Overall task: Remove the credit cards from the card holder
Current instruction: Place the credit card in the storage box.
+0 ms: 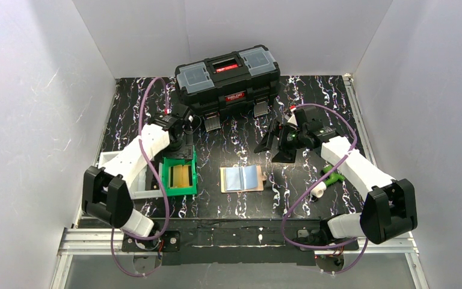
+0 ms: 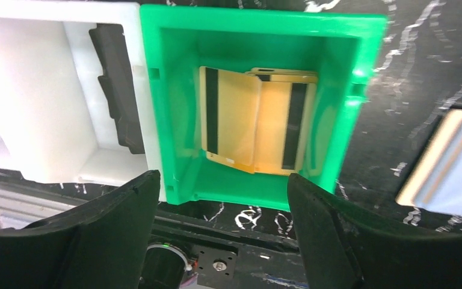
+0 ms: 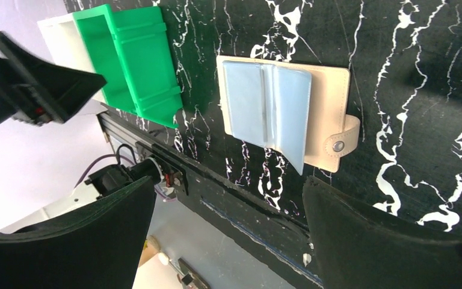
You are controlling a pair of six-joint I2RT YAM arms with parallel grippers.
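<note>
Over the bin [image 2: 264, 21], left claw [image 2: 222, 177] hangs open and empty above gold striped cards [image 2: 258, 120] lying askew inside, right claw [image 3: 228, 183] also wide near the holder [image 3: 328, 96] spread flat mid-table; risk: blue sleeves [image 3: 264, 102] may hide another card, and a pinch could drag the loose holder.

One card holder [image 1: 243, 179], one toolbox [image 1: 228, 78]

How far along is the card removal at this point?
Done: at least two striped gold cards lie in the green bin. In hand: nothing; the left fingers hang open over the bin, the right fingers open near the holder. Left: the holder lies open showing blue sleeves; whether any card remains inside cannot be told.
</note>
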